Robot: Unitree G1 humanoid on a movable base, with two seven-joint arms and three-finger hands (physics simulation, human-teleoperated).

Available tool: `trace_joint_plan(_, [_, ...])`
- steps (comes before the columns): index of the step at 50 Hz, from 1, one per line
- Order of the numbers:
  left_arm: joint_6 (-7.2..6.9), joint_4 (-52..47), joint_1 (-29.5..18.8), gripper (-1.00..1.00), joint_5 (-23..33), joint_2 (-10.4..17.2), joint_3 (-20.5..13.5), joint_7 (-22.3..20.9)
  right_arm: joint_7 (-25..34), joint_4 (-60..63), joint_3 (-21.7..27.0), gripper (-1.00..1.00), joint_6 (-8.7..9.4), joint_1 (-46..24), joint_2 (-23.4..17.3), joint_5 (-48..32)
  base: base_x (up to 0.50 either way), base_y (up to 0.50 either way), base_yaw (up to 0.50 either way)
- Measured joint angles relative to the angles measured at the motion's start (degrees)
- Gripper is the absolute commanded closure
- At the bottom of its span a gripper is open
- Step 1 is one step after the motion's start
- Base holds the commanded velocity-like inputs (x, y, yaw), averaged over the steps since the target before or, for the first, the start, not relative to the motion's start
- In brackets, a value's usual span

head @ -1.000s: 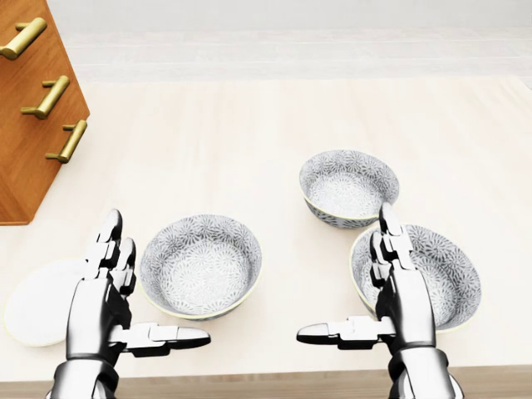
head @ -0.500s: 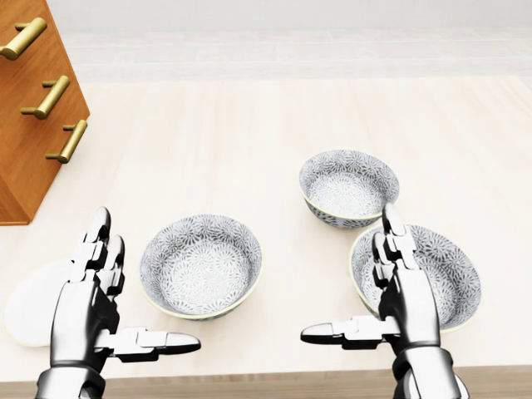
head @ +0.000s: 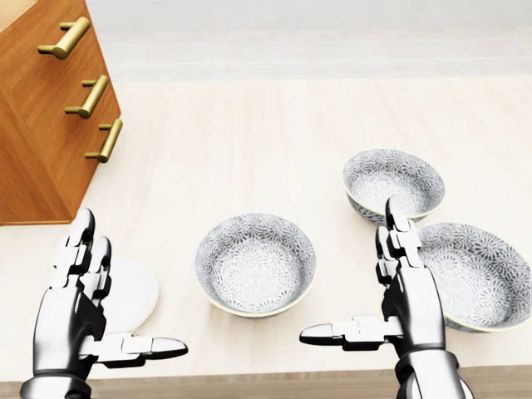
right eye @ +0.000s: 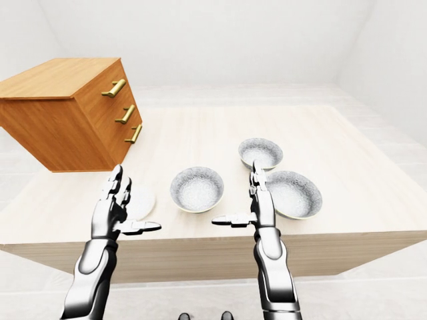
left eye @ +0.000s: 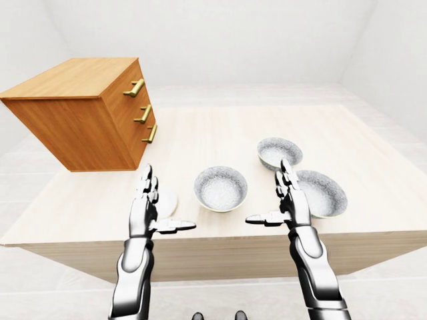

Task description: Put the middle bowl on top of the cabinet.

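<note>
Three grey patterned bowls stand on the pale wooden table. In the head view one bowl is at centre, a smaller bowl is up and to the right, and a wide bowl is at far right. The wooden cabinet with brass handles sits at upper left, its flat top bare. My left hand is open, low at left, apart from every bowl. My right hand is open between the centre bowl and the wide bowl, its fingers overlapping the wide bowl's left rim.
A flat white disc lies on the table beside my left hand, below the cabinet. The table's near edge runs just under both hands. White floor and walls surround the table.
The whole picture has shifted right, so the camera has moved left; more of the cabinet shows. My left hand has drifted left and lower. Both hands stay open.
</note>
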State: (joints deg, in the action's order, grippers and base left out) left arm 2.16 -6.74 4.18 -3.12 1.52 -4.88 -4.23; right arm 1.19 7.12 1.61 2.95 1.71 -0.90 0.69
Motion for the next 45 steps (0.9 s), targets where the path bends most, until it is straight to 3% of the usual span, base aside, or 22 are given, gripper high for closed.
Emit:
trace_joint_plan(25, [-1.65, -2.3, 0.9, -1.00, -0.6, 0.4, -1.2, -1.7, 0.6, 5.7, -0.4, -1.00, 2.05, 2.1, 0.3, -0.6, 0.00, 0.50, 0.00])
trace_joint_plan(45, [-1.02, -2.5, 1.6, -1.00, 0.4, 0.5, -1.5, -2.5, 0.8, 6.7, -0.5, -1.00, 2.05, 2.9, 0.4, -0.8, 0.00, 0.50, 0.00])
